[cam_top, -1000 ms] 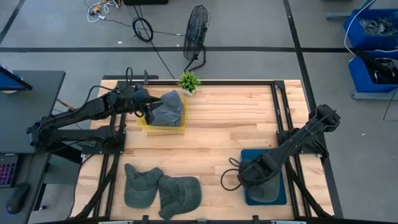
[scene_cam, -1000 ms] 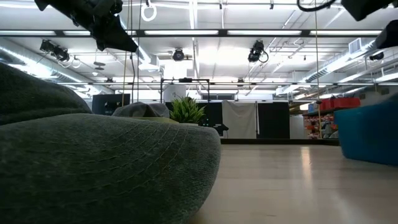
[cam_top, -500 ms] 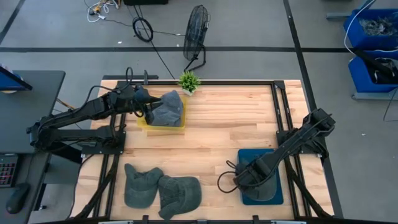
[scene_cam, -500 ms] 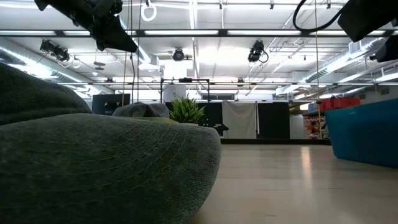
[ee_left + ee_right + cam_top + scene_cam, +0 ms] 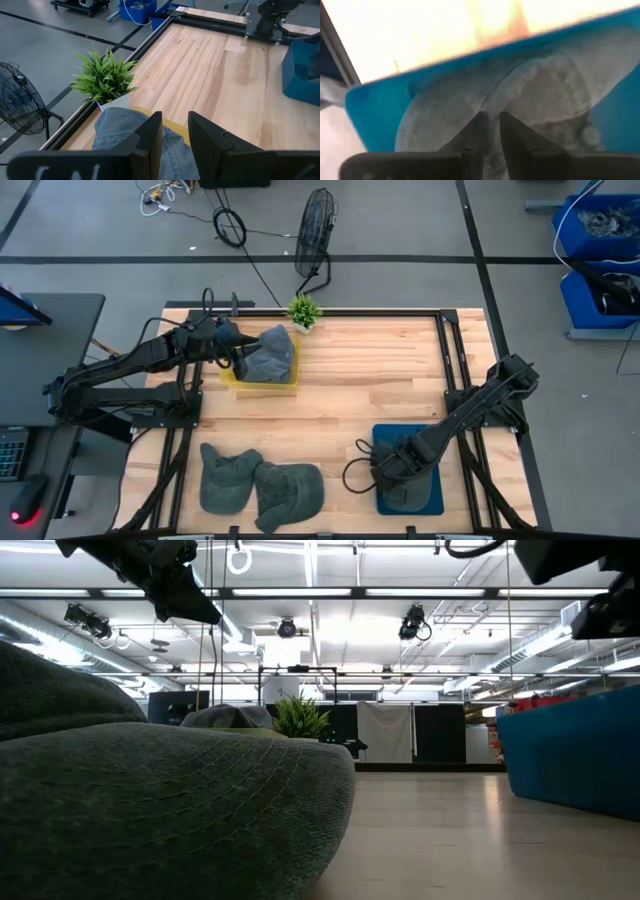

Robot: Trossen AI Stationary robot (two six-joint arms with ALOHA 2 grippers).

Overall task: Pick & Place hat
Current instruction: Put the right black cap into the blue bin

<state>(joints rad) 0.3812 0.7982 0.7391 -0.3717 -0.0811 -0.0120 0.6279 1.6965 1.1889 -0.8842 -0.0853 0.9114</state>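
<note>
- My right gripper is low in the blue bin at the near right of the table. In its wrist view the fingers are nearly closed, a thin gap between them, just over a grey hat that lies in the bin.
- That hat fills most of the bin floor; I cannot tell which way its brim points or where its long axis runs.
- The bin wall rises close ahead of the fingers, leaving little room there.
- My left gripper hangs at the yellow bin, jaws slightly apart and gripping nothing, right over another hat heaped in it.
- A plant stands just beyond that bin at the table's far edge.
- Two more hats lie touching at the near left edge; bare wood lies open between the grippers.
</note>
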